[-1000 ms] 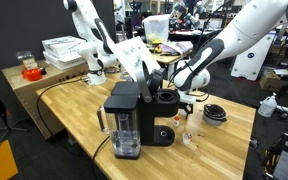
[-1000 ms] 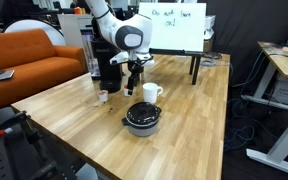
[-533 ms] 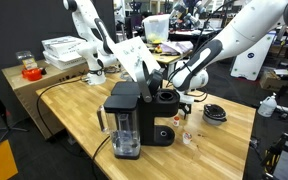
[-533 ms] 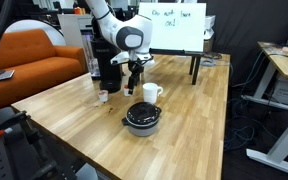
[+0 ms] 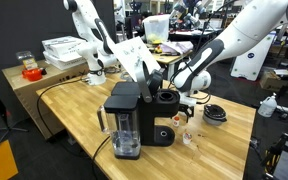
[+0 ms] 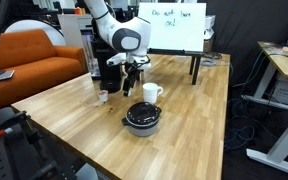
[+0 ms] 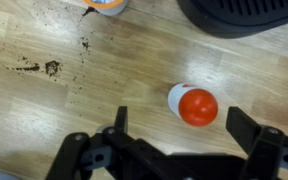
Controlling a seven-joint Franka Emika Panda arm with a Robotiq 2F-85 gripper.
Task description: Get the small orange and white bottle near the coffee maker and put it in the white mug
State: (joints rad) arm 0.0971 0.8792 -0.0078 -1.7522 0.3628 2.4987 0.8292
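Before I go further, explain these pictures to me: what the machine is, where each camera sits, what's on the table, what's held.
The white jointed thing is a robot arm ending in a two-fingered gripper. Two pictures come from cameras standing away from the table; the third comes from a camera on the wrist, looking down past the fingers. On the table are a black coffee maker, a white mug, a small grey pot with a black lid and a small white bottle with an orange cap. Nothing is held: the gripper is open above the bottle.
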